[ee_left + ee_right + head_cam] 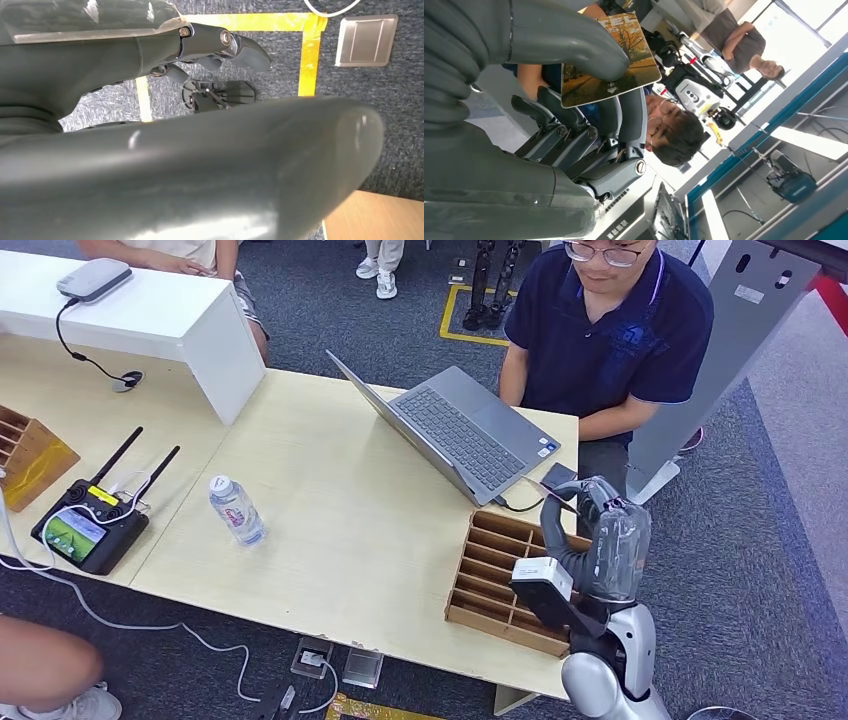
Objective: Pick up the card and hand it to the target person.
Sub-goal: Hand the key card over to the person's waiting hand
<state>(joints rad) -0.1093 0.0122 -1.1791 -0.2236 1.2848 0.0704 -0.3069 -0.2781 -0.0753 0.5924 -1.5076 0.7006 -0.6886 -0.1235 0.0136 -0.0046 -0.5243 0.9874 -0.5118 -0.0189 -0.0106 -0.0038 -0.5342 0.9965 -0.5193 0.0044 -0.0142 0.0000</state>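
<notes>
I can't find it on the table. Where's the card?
The card is in the robot's right hand, pinched under its thumb in the right wrist view, raised above the wooden slotted box, right of the laptop.

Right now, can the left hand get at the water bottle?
Probably not as it stands: the left hand hangs low over carpet, below the table, while the water bottle stands on top.

Laptop [460, 430] sits centre frame on the table [340, 540]; bottle [237, 510] left of it, rack [500, 580] lower right.
</notes>
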